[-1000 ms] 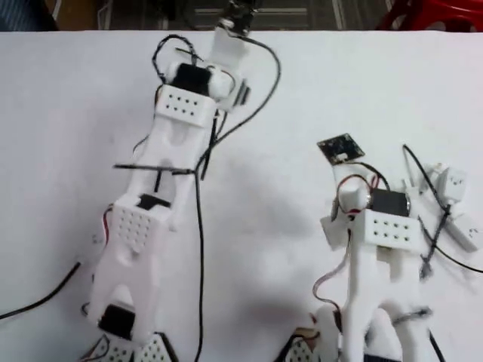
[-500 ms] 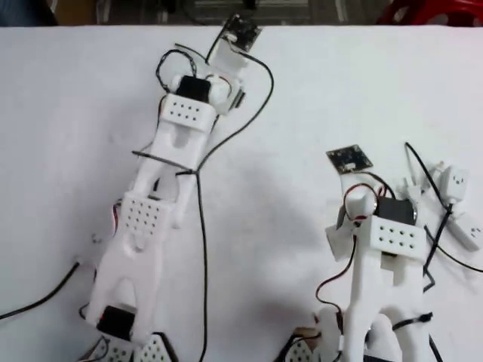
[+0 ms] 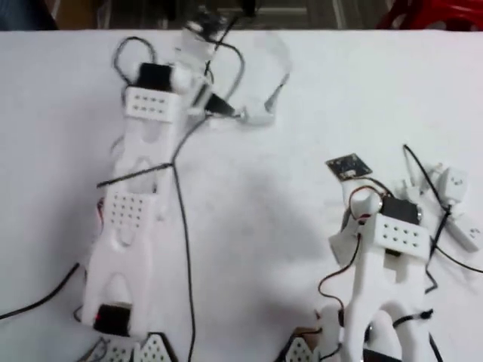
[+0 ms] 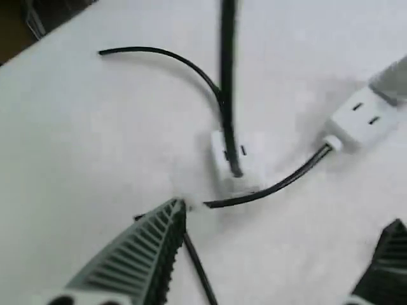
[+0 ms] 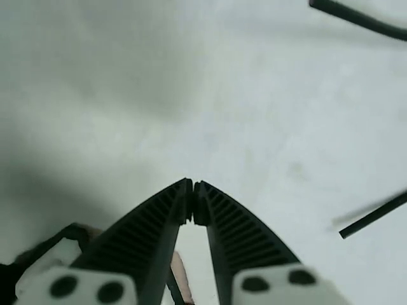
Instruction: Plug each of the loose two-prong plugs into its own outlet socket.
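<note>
L claw (image 4: 273,254), ribbed grey fingers (image 4: 143,257) spread wide, nothing btwn them, hangs over far side of white table (image 3: 60,113), left of centre. Just beyond it: small white two-slot outlet block (image 4: 232,155) w/ black cable (image 4: 226,76) crossing it. Second white outlet block (image 4: 362,117) nearby, apart. R claw (image 5: 193,202) pressed together, empty, low over table at near right. Third white outlet block (image 3: 453,181) lies just right of R arm.
</note>
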`<state>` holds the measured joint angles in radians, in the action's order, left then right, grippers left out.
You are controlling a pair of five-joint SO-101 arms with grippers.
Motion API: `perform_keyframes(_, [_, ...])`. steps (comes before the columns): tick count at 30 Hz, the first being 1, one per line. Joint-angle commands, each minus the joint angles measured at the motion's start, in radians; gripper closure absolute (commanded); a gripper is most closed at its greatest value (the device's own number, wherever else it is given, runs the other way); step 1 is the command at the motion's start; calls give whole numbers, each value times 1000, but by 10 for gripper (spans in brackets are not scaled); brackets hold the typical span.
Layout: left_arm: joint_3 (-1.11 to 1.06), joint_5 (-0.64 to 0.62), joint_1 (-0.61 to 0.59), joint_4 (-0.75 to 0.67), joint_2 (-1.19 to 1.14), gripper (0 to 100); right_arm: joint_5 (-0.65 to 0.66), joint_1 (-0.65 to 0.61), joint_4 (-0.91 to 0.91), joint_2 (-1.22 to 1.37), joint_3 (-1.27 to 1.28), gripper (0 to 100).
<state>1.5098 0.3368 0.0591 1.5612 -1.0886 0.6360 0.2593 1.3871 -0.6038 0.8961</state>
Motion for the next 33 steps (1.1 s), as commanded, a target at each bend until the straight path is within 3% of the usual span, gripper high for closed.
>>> perform_keyframes(1, [137, 3, -88, 5, 8, 555, 8, 12, -13, -19, -8, 981])
perform_keyframes(6, [163, 2, -200, 25, 19, 555, 8, 25, -22, -19, -8, 981])
perform_keyframes(11, [163, 14, -357, 203, 41, 555, 8, 25, -22, -19, -8, 981])
perform_keyframes(18, [31, 210, -567, 232, 99, 555, 8, 25, -54, -19, -5, 981])
perform_keyframes(24, [-359, 301, -656, 232, 344, 555, 6, 25, -54, -19, -2, 981])
perform_keyframes(33, [-1188, 526, -634, 149, 812, 557, 0, 25, -54, -18, 8, 981])
